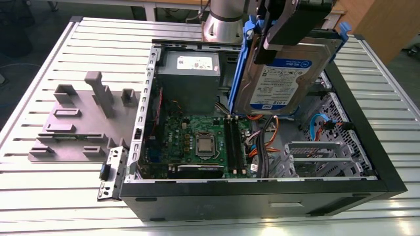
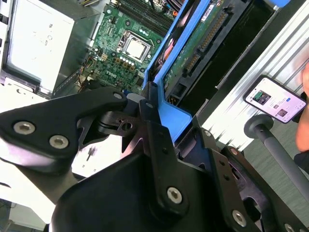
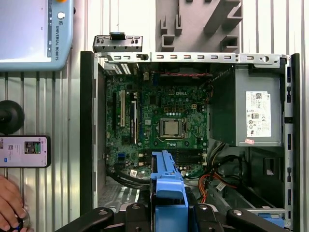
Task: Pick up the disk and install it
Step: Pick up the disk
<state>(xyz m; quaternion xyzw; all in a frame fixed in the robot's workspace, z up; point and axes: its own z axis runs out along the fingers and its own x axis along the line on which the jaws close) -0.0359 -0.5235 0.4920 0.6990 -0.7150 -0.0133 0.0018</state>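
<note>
The disk [image 1: 279, 81], a silver hard drive with a blue-and-white label in a blue plastic carrier, hangs upright and tilted above the back right part of the open computer case [image 1: 262, 196]. My gripper [image 1: 288, 29] is shut on its top edge. In both wrist views the black fingers [image 2: 149, 145] clamp the blue carrier [image 2: 171, 118] [image 3: 168, 188], with the motherboard [image 3: 169, 128] below. An empty metal drive cage [image 1: 315, 157] sits in the case's front right corner.
A grey power supply box [image 1: 190, 73] with a white sticker sits in the case's back left corner. Loose cables [image 1: 266, 142] lie beside the motherboard. A grey fixture plate [image 1: 78, 123] stands at the exterior view's left. A phone [image 3: 24, 151], a hand [image 3: 9, 205] and a pendant [image 3: 34, 29] lie beside the case.
</note>
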